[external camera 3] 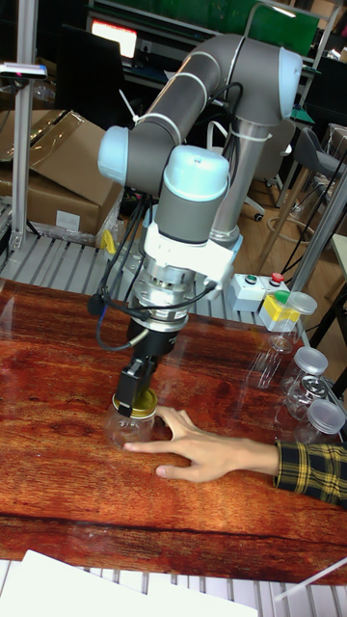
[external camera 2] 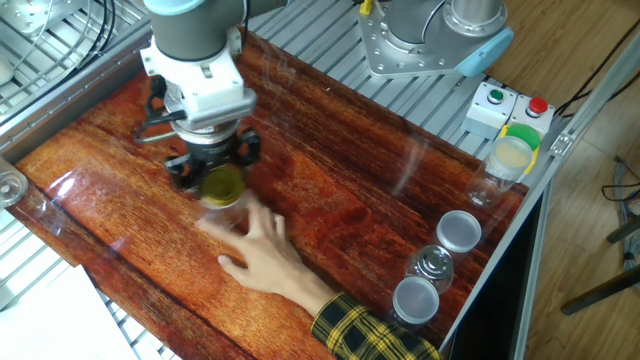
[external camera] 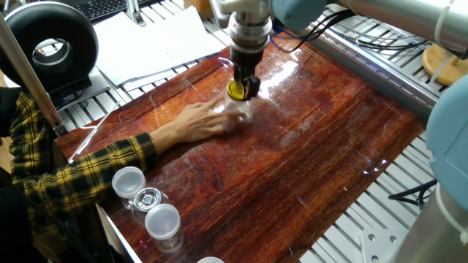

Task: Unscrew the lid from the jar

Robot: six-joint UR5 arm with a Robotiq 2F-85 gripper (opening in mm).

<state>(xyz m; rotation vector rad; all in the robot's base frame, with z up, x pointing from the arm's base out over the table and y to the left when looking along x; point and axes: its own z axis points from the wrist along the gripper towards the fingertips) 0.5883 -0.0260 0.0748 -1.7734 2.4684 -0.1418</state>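
Vertically, the gripper (external camera 3: pixel 134 397) clamps the lid (external camera 3: pixel 135 402).
Person's hand (external camera 3: pixel 198 449) steadies the jar (external camera 3: pixel 127 427) on the table (external camera 3: pixel 58 482).

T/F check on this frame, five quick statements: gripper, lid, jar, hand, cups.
1. The gripper is closed on the lid. True.
2. A person's hand rests on the table beside the jar. True.
3. The lid is white. False: it is yellow-gold.
4. The jar lies tipped on its side. False: it stands upright under the gripper.
5. The cups with white lids sit right against the jar. False: they stand apart, near the table edge by the person's sleeve.
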